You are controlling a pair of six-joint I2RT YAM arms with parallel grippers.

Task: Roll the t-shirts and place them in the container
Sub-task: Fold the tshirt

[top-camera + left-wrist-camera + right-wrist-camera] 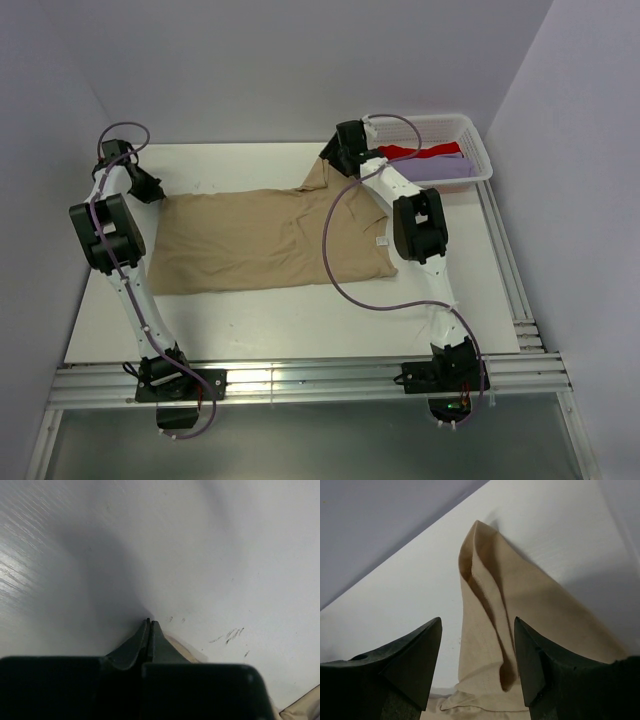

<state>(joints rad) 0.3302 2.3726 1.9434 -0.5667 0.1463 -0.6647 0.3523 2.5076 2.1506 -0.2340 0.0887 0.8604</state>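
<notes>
Basket (481, 148) holds red tee (400, 151) and lavender tee (445, 167) (left hand (149, 623) together, right hand (478, 621) apart).

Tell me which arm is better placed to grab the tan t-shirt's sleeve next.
Probably right: the right gripper stands open over the raised sleeve. The left gripper is shut at the tan t-shirt's opposite end.
</notes>
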